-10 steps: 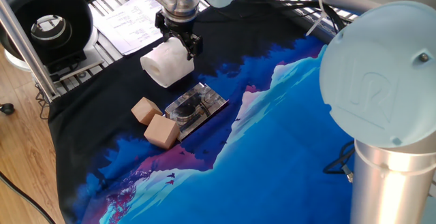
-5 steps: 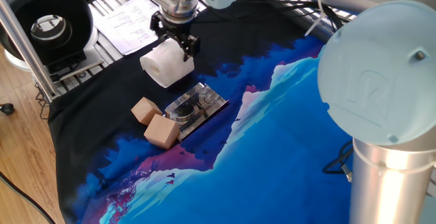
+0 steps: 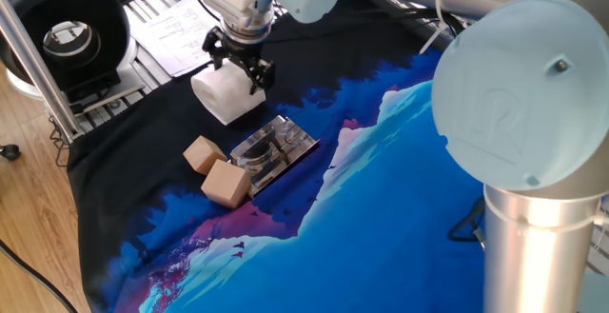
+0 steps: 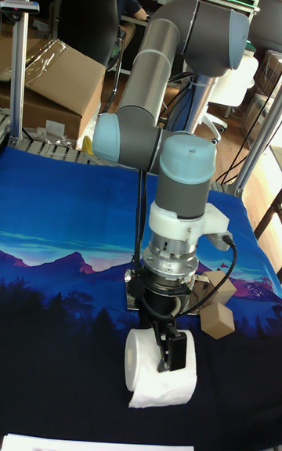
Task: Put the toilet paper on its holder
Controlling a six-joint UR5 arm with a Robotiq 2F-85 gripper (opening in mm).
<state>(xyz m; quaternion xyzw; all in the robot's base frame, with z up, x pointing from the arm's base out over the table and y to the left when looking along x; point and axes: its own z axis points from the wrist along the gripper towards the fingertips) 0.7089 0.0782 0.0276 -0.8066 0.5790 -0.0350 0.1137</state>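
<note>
Fixed view, roll: we see the roll (image 3: 221,93) on the cloth (image 3: 400,208), directly under the gripper (image 3: 241,68); holder (image 3: 272,148) just beside it, toward the camera.
Tall view, grip: jaws wide, straddling the roll (image 4: 159,370), its core axis lying flat.

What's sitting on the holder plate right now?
Nothing rests on the holder except its own central peg. The toilet paper stands apart on the cloth, under the end effector. In the tall view, the arm hides most of the plate.

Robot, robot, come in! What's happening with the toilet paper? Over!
Two-finger gripper down on white soft toilet paper roll, grip unclear. Roll on cloth, not on shiny silver metal holder plate. Two tan wooden cubes beside holder, peg unblocked.
</note>
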